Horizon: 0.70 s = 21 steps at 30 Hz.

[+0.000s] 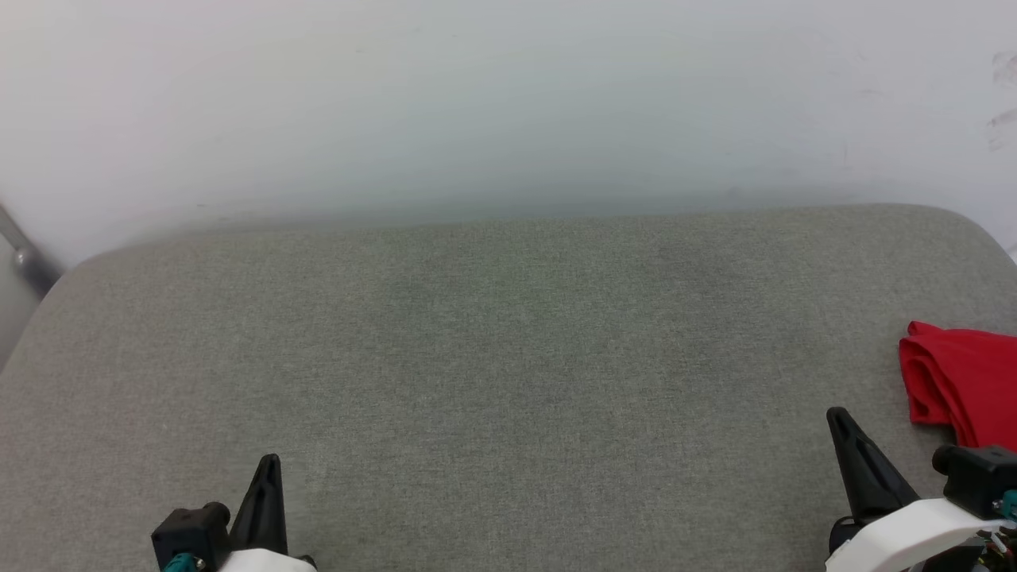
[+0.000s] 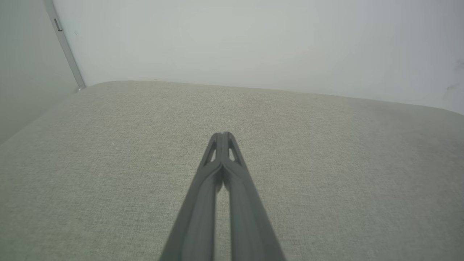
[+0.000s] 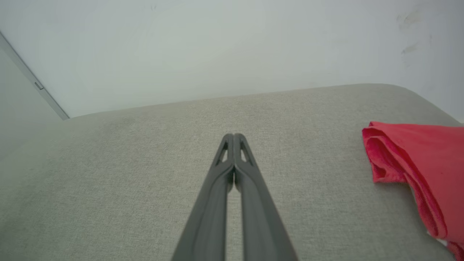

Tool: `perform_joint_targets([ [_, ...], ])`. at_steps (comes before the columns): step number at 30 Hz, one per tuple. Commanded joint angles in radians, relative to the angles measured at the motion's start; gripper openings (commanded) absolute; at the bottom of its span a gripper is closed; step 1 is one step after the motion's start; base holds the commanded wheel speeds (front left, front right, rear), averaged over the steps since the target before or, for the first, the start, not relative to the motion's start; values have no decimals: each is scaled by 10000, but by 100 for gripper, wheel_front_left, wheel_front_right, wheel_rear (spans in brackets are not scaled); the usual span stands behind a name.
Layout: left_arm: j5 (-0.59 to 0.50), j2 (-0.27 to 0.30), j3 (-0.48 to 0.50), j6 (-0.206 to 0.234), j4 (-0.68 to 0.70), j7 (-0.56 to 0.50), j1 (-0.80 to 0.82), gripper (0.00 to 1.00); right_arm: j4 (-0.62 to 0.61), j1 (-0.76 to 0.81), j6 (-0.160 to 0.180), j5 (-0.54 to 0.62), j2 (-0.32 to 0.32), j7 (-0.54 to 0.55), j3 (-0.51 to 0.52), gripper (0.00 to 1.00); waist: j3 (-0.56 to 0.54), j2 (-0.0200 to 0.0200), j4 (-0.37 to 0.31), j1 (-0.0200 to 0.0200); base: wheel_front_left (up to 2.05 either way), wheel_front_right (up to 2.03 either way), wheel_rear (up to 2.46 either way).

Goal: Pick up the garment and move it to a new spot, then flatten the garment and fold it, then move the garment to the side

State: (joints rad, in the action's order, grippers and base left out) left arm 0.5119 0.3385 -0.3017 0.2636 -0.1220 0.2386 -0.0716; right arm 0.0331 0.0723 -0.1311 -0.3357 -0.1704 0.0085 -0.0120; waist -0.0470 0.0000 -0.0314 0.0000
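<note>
The garment (image 1: 965, 381) is a bright red bundle of folded fabric lying at the far right of the grey cushioned surface (image 1: 493, 357), cut off by the picture's edge. In the right wrist view the garment (image 3: 420, 166) lies to the right of my right gripper (image 3: 234, 136), apart from it. That gripper is shut with its fingertips pressed together and nothing between them. At the lower right of the head view my right gripper (image 1: 834, 415) points up, just left of the garment. My left gripper (image 1: 270, 461), at the lower left, is shut and empty, its tips (image 2: 222, 134) touching over bare fabric.
A pale wall (image 1: 508, 103) rises right behind the cushioned surface. A grey metal bar (image 1: 24, 254) slants at the far left edge. The surface's corners are rounded at the back left and back right.
</note>
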Motion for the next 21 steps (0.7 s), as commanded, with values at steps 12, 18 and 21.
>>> perform_joint_targets([
  [12, 2060, -374, 785, -722, -143, -571, 518, 0, 240, -475, 1, -2329, 188, 177, 268, 0, 51, 0, 33, 0, 0, 0, 0],
  [18, 2867, -569, 1059, -1015, -265, -810, 647, 0, 404, -598, 1, -3246, 276, 253, 356, 0, 76, 0, 49, 0, 0, 0, 0],
  [21, 3126, -635, 1148, -1109, -303, -888, 692, 0, 456, -640, 1, -3543, 305, 276, 384, 0, 84, 0, 54, 0, 0, 0, 0],
])
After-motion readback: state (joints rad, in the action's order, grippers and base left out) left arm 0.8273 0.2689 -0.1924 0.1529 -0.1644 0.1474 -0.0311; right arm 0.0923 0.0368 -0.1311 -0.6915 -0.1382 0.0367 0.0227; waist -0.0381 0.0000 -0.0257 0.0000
